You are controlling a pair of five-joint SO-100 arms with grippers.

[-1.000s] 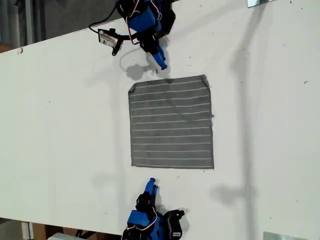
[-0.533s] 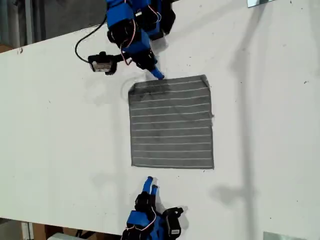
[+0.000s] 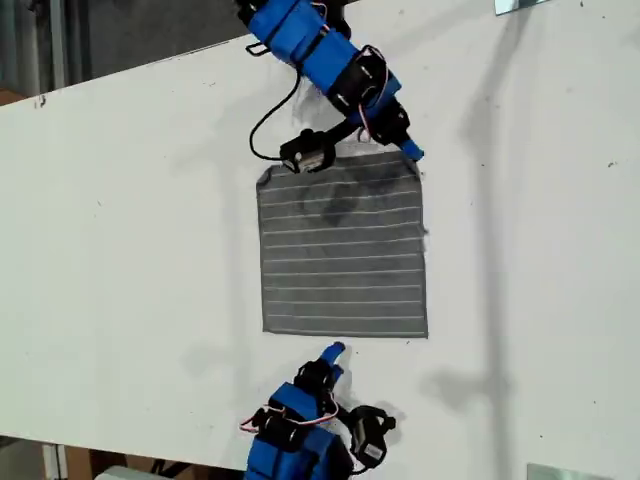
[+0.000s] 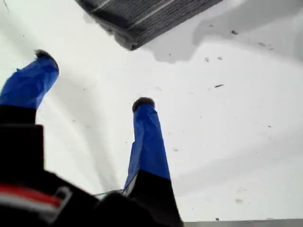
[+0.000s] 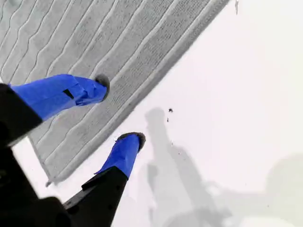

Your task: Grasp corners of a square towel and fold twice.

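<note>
Handling: the towel [image 3: 343, 250] looks soft, thin and light; I judge it will droop and drag rather than hold its shape, so a single layer must be pinched firmly.
Lying: spread flat and unfolded on the table [image 3: 130, 230], between the two arms.
Hold points: the corners, at the hem, where the fabric is thicker and less likely to slip out of the pads.
Nearest corner: the one at the towel's upper right in the exterior view [image 3: 412, 155].
My second gripper [image 5: 119, 111]: spread, straddling the towel's hem by that corner, one finger over the stripes, the other over bare table; nothing pinched.
My first gripper [image 4: 93, 78]: spread and empty, just off the towel's opposite edge, a corner [image 4: 130, 45] ahead of it.
Risk: pads may slide over the flat cloth instead of gathering it.
</note>
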